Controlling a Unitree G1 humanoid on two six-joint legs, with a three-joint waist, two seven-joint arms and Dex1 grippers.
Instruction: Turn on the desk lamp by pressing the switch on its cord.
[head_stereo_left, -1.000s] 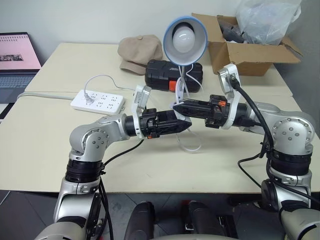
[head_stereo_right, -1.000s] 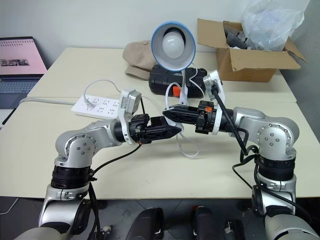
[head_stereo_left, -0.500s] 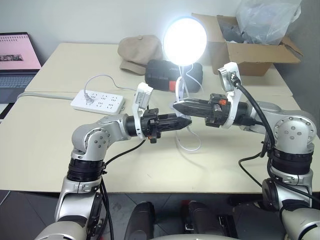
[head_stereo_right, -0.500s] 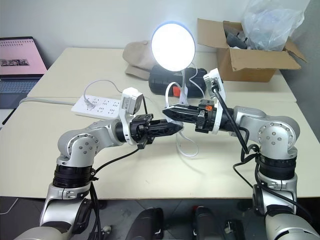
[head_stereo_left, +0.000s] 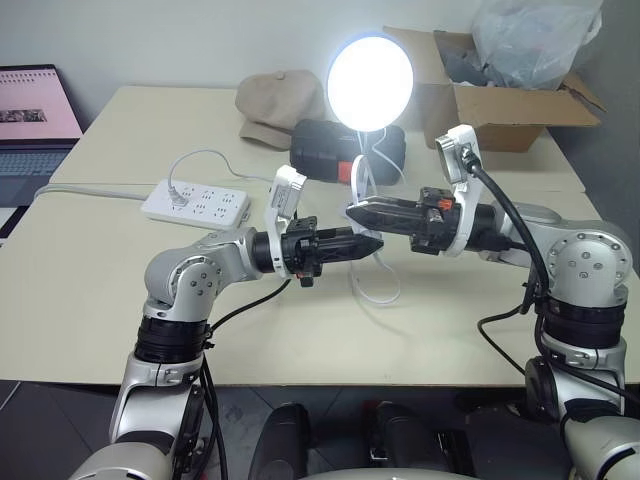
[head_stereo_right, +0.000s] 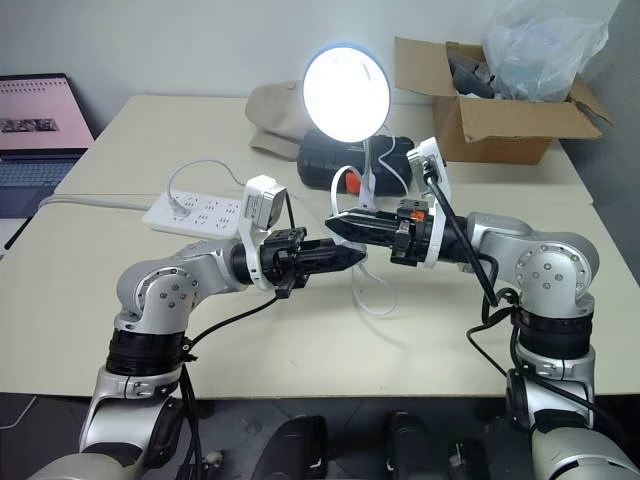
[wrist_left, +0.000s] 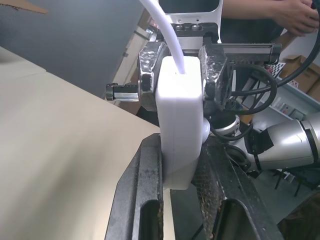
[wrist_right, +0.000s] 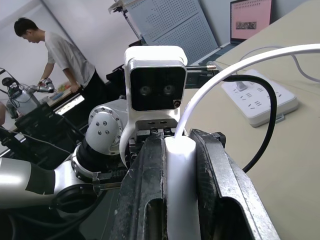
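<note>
Glowing desk lamp (head_stereo_left: 370, 68) shows the press worked: right gripper (head_stereo_left: 352, 213) pinches the switch (wrist_left: 179, 130) steady midair while left gripper (head_stereo_left: 378, 242) squeezes it.

My left end effector (head_stereo_left: 372, 243) and right end effector (head_stereo_left: 356, 213) meet tip to tip over the table (head_stereo_left: 80, 290), switch (wrist_left: 180, 125) between them. Desk lamp (head_stereo_left: 370, 70) behind them, power strip (head_stereo_left: 196, 203) left of them.
</note>
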